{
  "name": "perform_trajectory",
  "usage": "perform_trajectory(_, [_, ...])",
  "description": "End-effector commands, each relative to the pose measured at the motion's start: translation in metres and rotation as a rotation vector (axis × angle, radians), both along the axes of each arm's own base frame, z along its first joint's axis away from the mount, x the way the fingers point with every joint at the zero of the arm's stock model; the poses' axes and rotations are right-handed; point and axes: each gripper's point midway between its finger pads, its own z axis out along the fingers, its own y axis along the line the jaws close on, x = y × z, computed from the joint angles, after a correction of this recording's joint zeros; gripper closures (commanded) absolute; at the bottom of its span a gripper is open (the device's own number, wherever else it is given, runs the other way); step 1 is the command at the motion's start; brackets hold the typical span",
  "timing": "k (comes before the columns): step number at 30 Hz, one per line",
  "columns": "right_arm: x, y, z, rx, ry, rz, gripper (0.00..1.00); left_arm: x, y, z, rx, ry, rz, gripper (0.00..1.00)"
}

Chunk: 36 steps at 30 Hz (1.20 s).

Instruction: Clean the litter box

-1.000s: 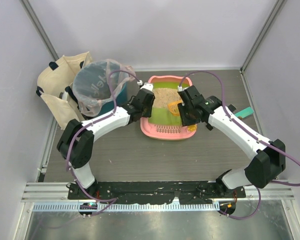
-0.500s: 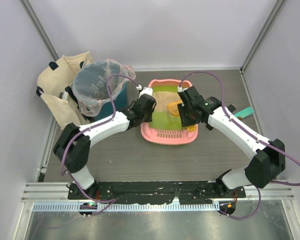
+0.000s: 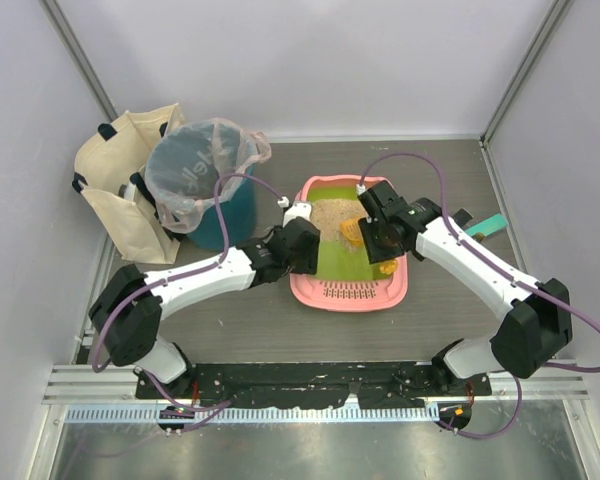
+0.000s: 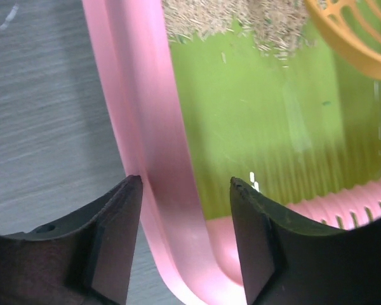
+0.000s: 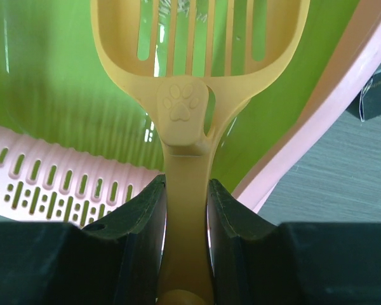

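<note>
Scooping under way, I judge: right fingers (image 5: 134, 244) clench the scoop (image 5: 183, 108); left fingers (image 4: 108, 254), released, straddle the box (image 4: 146, 127) rim. Next: sift litter (image 4: 241, 19).

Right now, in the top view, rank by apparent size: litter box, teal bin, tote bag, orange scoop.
1. litter box and teal bin: alike; the taller bin is nearer the camera, so unranked.
2. tote bag, partly hidden.
3. orange scoop.

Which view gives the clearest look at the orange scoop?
Right wrist: the scoop fills the frame, its slotted bowl and paw-print handle clamped in the right gripper. Top external shows the scoop small and partly hidden by that gripper. Left wrist catches only an edge of the scoop.
</note>
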Motion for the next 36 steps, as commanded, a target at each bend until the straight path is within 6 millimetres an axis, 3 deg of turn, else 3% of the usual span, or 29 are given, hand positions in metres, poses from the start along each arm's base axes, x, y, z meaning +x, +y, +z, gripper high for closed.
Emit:
perform_trajectory(1, [-0.007, -0.011, 0.008, -0.008, -0.02, -0.024, 0.99, -0.017, 0.004, 0.011, -0.043, 0.021, 0.0, 0.35])
perform_trajectory(4, [-0.009, -0.011, 0.007, -0.007, -0.014, -0.032, 0.99, -0.02, 0.007, 0.018, -0.056, 0.009, -0.006, 0.26])
perform_trajectory(8, [-0.008, -0.013, 0.006, -0.022, -0.016, -0.043, 0.99, -0.023, 0.013, 0.042, -0.118, -0.043, -0.01, 0.16])
perform_trajectory(13, [-0.009, -0.026, -0.001, -0.09, -0.003, -0.071, 0.99, -0.026, 0.02, 0.045, -0.153, -0.047, -0.035, 0.08])
perform_trajectory(16, [-0.01, -0.03, -0.003, -0.108, 0.004, -0.085, 0.99, -0.019, 0.032, 0.035, -0.199, -0.006, 0.002, 0.08])
perform_trajectory(26, [-0.01, -0.057, 0.001, -0.186, -0.012, -0.145, 0.99, -0.02, 0.029, 0.026, -0.393, 0.088, -0.011, 0.19])
perform_trajectory(28, [-0.011, -0.06, 0.003, -0.188, -0.012, -0.15, 0.99, -0.018, 0.039, 0.019, -0.404, 0.099, 0.027, 0.22])
perform_trajectory(33, [-0.01, -0.059, 0.008, -0.166, -0.019, -0.151, 0.99, -0.014, 0.048, 0.012, -0.452, 0.096, 0.065, 0.29])
perform_trajectory(36, [-0.01, -0.052, 0.01, -0.134, -0.008, -0.138, 0.99, -0.013, 0.039, 0.012, -0.489, 0.109, 0.044, 0.32])
